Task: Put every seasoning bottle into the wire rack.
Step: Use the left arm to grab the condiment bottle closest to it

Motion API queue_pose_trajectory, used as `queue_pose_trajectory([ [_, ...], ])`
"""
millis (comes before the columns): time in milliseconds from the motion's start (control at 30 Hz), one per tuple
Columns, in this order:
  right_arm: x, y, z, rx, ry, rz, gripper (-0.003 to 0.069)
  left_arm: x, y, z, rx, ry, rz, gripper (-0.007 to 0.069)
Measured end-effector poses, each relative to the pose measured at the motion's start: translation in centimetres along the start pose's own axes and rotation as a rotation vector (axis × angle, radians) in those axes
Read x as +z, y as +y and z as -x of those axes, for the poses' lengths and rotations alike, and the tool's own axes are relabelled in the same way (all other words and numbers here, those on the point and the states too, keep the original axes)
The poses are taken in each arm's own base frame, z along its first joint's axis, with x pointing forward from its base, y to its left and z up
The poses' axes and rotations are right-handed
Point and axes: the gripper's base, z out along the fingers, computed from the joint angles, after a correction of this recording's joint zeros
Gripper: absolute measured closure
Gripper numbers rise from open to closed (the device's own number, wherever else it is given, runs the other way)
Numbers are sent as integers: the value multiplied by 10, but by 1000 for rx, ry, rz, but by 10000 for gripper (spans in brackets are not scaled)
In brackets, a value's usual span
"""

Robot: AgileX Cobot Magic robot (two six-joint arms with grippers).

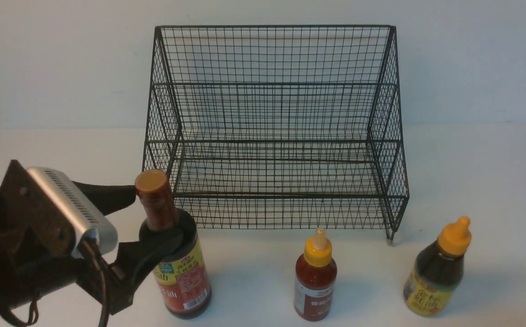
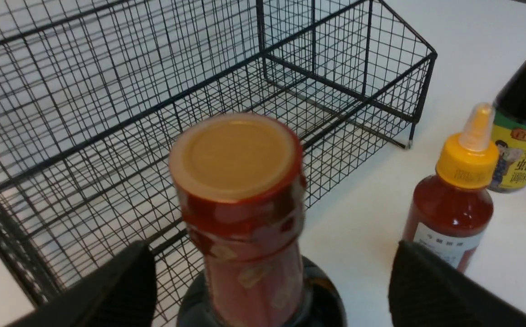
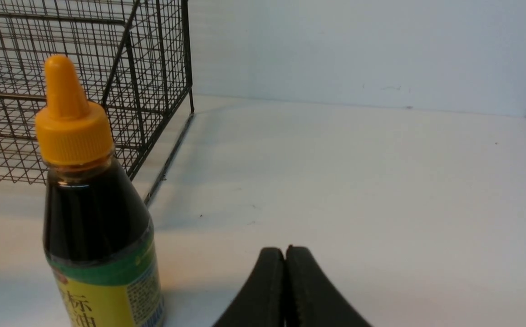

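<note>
The tall dark seasoning bottle (image 1: 181, 272) with a red neck stands on the table at the front left of the wire rack (image 1: 272, 136). My left gripper (image 1: 158, 213) is open, its fingers astride the bottle's neck; in the left wrist view the gripper (image 2: 274, 247) shows clear gaps on both sides of the neck (image 2: 244, 218). The small red bottle (image 1: 315, 281) with a yellow nozzle cap and the squat dark bottle (image 1: 435, 277) stand upright in front of the rack. The rack's tiers hold nothing. My right gripper (image 3: 285, 250) is shut and empty, to the right of the squat bottle (image 3: 95, 213).
A white table (image 1: 471, 172) carries everything, with a pale wall behind the rack. The rack's right end (image 3: 154, 68) stands just beyond the squat bottle. The small red bottle (image 2: 453, 213) stands a short way right of the tall one.
</note>
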Motion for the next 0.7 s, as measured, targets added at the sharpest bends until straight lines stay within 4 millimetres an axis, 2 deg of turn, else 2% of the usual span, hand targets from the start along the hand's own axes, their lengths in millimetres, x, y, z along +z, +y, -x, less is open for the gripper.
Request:
queue_pose_trajectory([
  [200, 0, 0, 0, 0, 0, 0, 673, 19, 15, 1, -34, 38, -18, 48],
  [400, 0, 0, 0, 0, 0, 0, 673, 23, 18, 4, -42, 36, -24, 113],
  [567, 0, 0, 0, 0, 0, 0, 673, 23, 16, 6, -98, 24, -52, 258],
  [633, 0, 0, 0, 0, 0, 0, 673, 20, 14, 13, -150, 6, -80, 360],
  [700, 0, 0, 0, 0, 0, 0, 673, 15, 10, 26, -152, -22, -117, 360],
])
